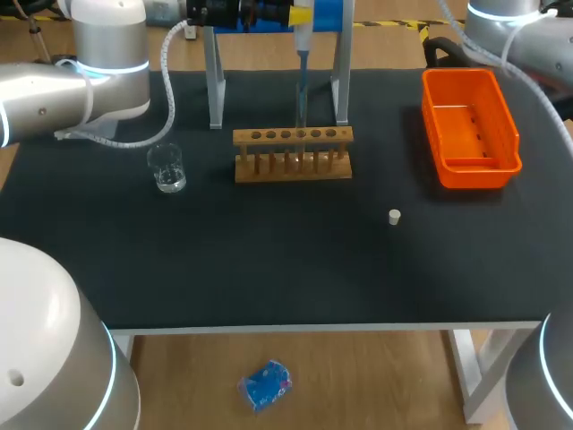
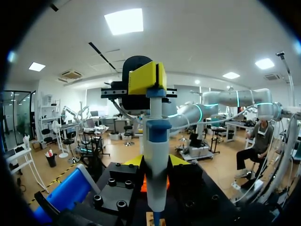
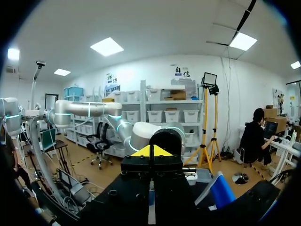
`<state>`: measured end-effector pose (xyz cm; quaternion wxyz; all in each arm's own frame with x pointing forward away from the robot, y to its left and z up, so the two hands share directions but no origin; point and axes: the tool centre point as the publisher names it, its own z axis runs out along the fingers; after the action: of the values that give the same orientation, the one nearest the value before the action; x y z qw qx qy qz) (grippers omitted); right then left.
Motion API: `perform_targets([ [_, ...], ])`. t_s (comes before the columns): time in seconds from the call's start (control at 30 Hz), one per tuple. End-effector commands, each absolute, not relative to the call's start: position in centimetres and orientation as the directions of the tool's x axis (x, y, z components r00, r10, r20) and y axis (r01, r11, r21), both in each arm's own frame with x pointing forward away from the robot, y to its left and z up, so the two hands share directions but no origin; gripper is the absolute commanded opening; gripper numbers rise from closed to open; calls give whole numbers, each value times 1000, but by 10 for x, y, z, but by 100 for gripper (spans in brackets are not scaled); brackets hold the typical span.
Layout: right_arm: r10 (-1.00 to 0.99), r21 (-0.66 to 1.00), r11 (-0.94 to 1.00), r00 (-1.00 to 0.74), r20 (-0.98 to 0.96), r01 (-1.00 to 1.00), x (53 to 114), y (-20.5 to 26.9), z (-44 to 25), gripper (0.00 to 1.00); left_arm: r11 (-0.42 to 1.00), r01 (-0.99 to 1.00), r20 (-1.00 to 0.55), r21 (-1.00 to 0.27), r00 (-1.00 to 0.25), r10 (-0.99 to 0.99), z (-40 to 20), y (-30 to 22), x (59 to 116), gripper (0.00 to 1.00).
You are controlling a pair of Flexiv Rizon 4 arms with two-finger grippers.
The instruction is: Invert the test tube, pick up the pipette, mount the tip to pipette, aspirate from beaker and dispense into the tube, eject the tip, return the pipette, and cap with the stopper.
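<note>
In wrist views: left tool [image 2: 156, 162] tight on pipette [image 2: 156, 181], right tool [image 3: 150, 151] with tips together.

rack [image 1: 293, 154]: wood | beaker [image 1: 167, 168]: clear glass | bin [image 1: 445, 143]: glossy plastic | table [image 1: 269, 251]: matt black

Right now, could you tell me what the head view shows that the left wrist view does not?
Only the head view shows the beaker, the stopper and the whole rack. Only the left wrist view shows the pipette close up, with its blue band. Both show the pipette upright by the blue stand; orange behind it in the wrist view may be the bin.
</note>
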<state>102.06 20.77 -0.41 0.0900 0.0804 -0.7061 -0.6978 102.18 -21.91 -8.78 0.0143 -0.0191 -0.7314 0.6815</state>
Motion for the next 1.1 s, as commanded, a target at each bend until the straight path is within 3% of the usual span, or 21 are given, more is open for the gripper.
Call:
perform_targets([
  [0.03,-248,1000,25,-969,7,1,1024,206,4,0,73,8,-4,-997,-999,49,-86,-220,1023,0],
  [0.33,-249,999,33,-968,-9,-18,1025,201,13,0,73,8,-4,-997,-999,49,-86,-220,1023,0],
  [0.37,-249,999,39,-968,-11,-21,1024,198,15,25,73,8,-4,-997,-999,49,-86,-220,1023,0],
  [0.4,-247,999,45,-969,-13,-24,1024,195,17,43,73,8,-4,-997,-999,49,-86,-220,1023,0],
  [0.43,-246,998,58,-969,-14,-29,1023,191,19,98,73,8,-4,-997,-999,49,-86,-220,1023,0],
  [0.8,-268,974,205,-963,-36,-94,1010,131,13,100,73,8,-4,-997,-999,49,-86,-220,1023,0],
  [1.1,-230,931,326,-969,-89,-163,1006,97,-39,100,73,8,-4,-997,-999,49,-86,-220,1023,0],
])
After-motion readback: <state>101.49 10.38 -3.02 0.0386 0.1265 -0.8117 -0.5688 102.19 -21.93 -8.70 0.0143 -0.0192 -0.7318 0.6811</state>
